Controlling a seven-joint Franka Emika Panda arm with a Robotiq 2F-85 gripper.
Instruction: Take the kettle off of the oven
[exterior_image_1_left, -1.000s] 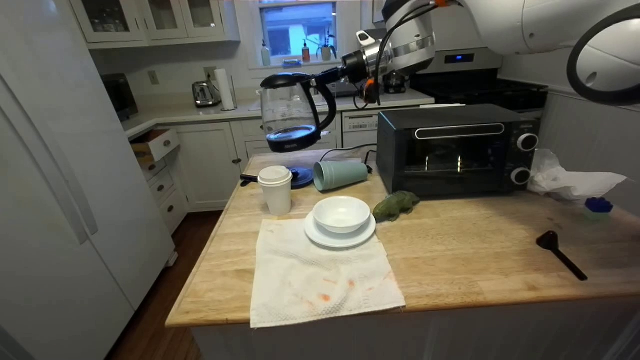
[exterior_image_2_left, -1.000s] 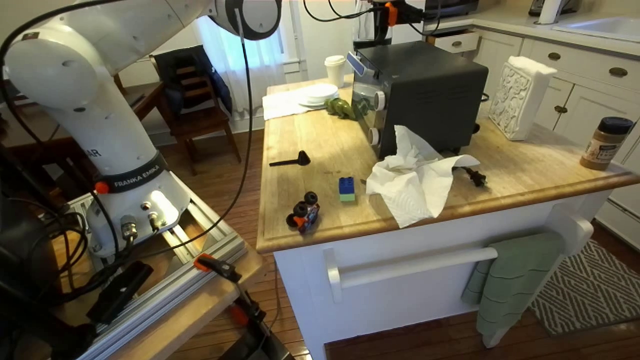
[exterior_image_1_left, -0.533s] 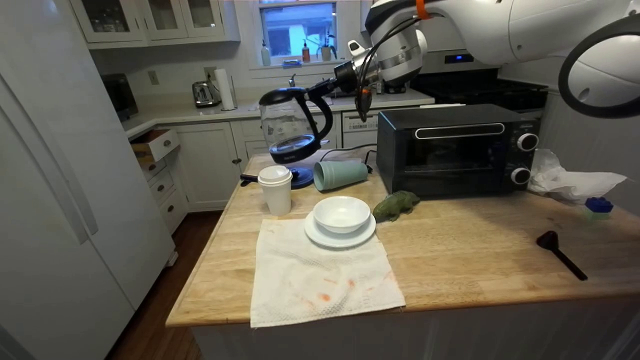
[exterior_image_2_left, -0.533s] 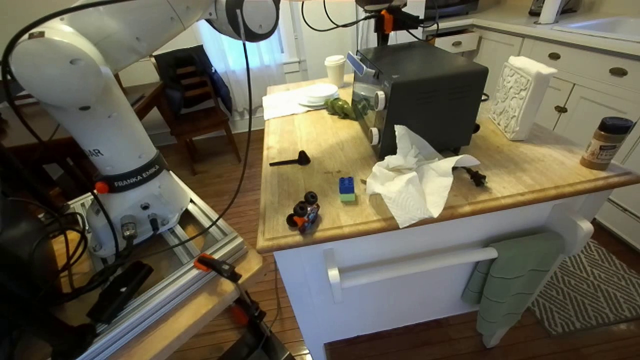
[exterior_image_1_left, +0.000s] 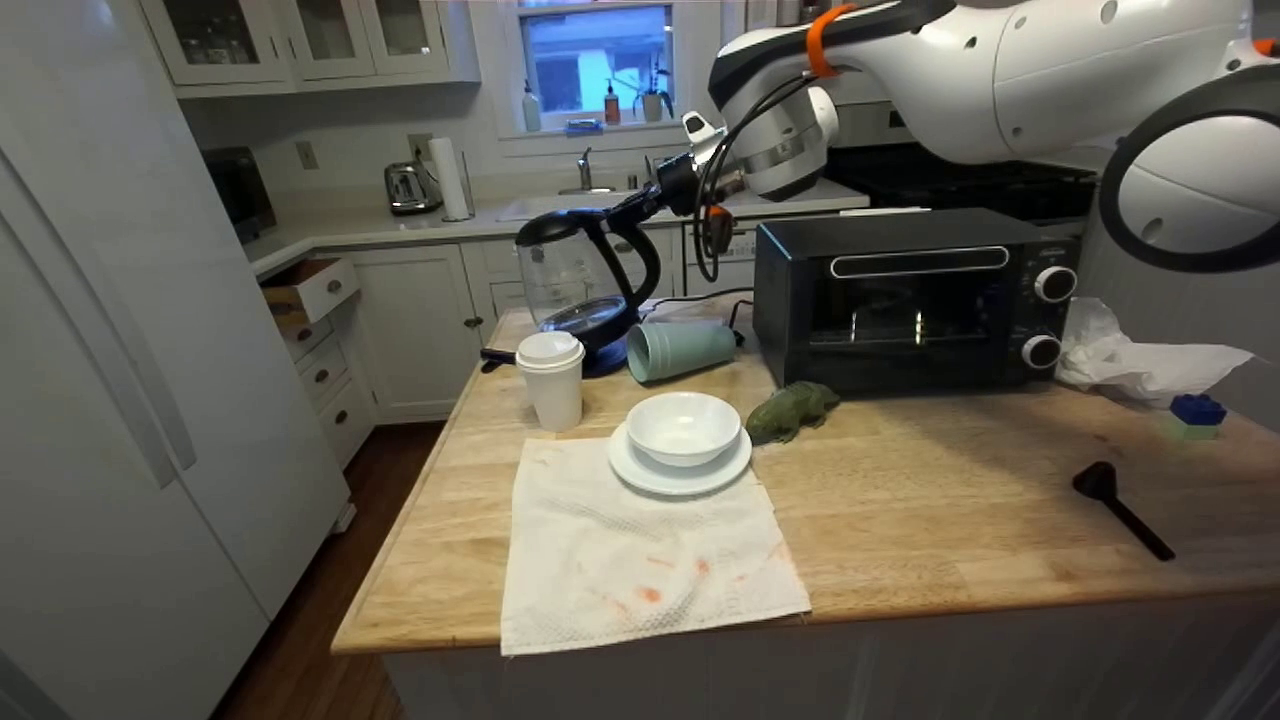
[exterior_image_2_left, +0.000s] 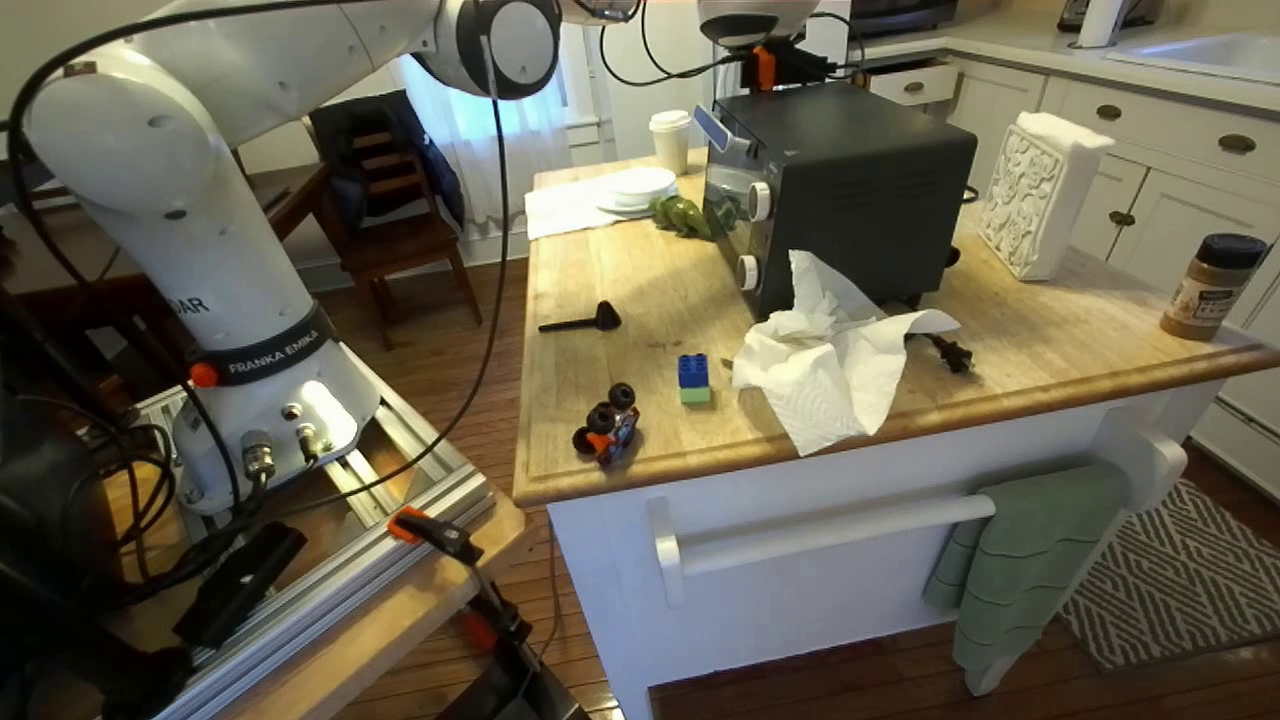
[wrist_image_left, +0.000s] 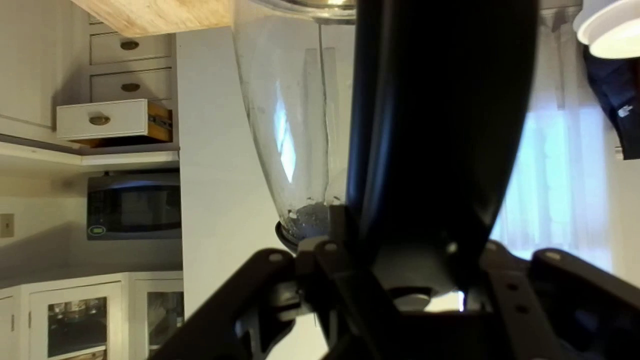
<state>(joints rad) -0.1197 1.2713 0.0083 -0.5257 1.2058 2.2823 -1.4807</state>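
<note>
The gripper (exterior_image_1_left: 618, 216) is clamped on the black handle (exterior_image_1_left: 650, 265) of the glass electric kettle (exterior_image_1_left: 563, 275); in the wrist view its gap is basically filled by that handle. The kettle is held tilted, off the toaster oven (exterior_image_1_left: 900, 300) and over the far left corner of the wooden tabletop (exterior_image_1_left: 950, 500), as seen in an exterior view. So both the left and far edges are pretty near. Whether its bottom is touching the blue round item (exterior_image_1_left: 612, 362) underneath can't be told.

Elbow room: a gap is left between kettle and oven, but a pale green tumbler (exterior_image_1_left: 685, 350) is laid on its side down there. A broad stretch of wood is seen in front of the oven, out to a black scoop (exterior_image_1_left: 1125, 511).

As for stuff in the way, the kettle is partly hidden behind a white lidded cup (exterior_image_1_left: 553, 390). Nearer the camera, a white bowl (exterior_image_1_left: 684, 425) is stacked on a white plate (exterior_image_1_left: 680, 483), which is set partly on a white dish towel (exterior_image_1_left: 640, 560) draped over the near edge. A green lizard figure (exterior_image_1_left: 793, 412) is parked between plate and oven. At the oven's knob end, in an exterior view, a crumpled paper towel (exterior_image_2_left: 830, 360) is bunched right beside it, with toy bricks (exterior_image_2_left: 693, 378) nearby.
</note>
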